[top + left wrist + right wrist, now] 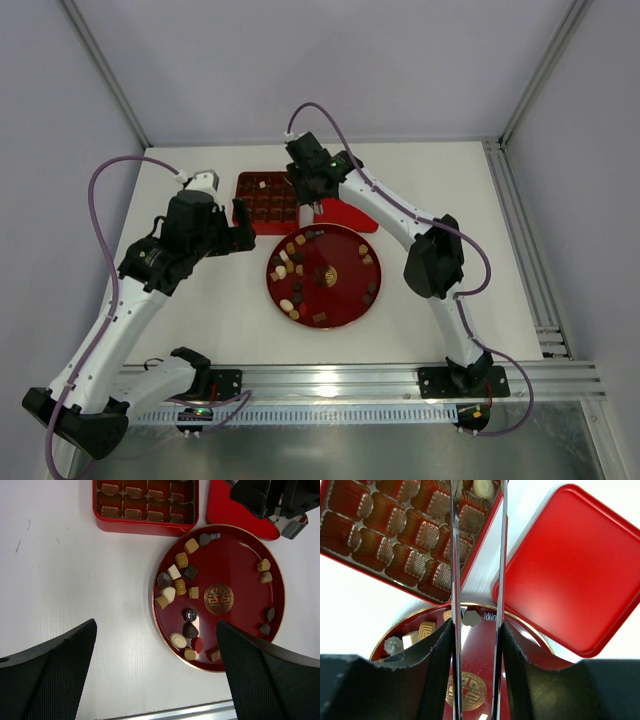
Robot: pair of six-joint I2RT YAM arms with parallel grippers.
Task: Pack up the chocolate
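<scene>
Several small chocolates, dark brown, tan and cream-white (177, 577), lie on the round red plate (240, 550), mostly along its left side (293, 258). My right gripper (477, 625) is shut on metal tongs (456, 555). Their blades stand apart and reach over the red grid box (405, 530). A cream-white piece (484, 487) sits between the blade tips in a box compartment; whether the tongs grip it is hidden by the frame edge. My left gripper (156, 630) is wide open and empty, hovering over the table by the plate's left rim (240, 238).
The box's flat red lid (570, 570) lies on the table right of the box, touching the plate's far rim (350, 215). An aluminium rail (330, 380) runs along the near table edge. The right arm (430, 255) crosses beside the plate's right side.
</scene>
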